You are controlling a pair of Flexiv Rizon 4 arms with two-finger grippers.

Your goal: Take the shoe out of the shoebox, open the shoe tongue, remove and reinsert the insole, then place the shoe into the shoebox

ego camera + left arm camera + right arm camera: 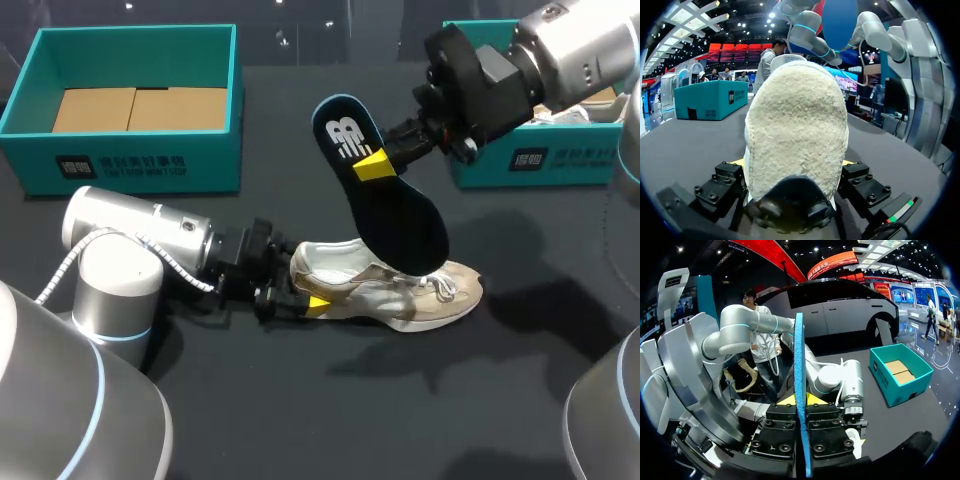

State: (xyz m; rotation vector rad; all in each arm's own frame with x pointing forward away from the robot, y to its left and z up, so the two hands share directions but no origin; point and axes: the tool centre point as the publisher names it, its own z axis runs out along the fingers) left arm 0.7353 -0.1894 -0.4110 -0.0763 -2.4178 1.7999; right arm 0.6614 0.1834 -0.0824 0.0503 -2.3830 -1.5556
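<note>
- A teal shoebox [135, 150] is seen well behind the shoe [420, 295] and to its left; two brown cardboard pieces [135, 108] are laid flat inside it.
- The left arm [150, 240] is stretched low along the table [330, 420] to the left of the shoe.
- The left gripper [298, 297] is closed on the shoe's heel, with one yellow-tipped finger pressed to each side. In the left wrist view the heel fills the gap between the fingers.
- The beige and white shoe is set on its sole on the dark table, with the toe pointed right.
- The insole [390, 200], dark with a white logo near its upper end, is held tilted above the shoe. Its lower end is in the air, well above the shoe.
- The right gripper [372, 165] is clamped on the insole from two sides. In the right wrist view the insole is seen edge-on as a blue strip between the fingers.
- A second teal shoebox [570, 160] is placed behind the shoe to its right, partly covered by the right arm [580, 50].
</note>
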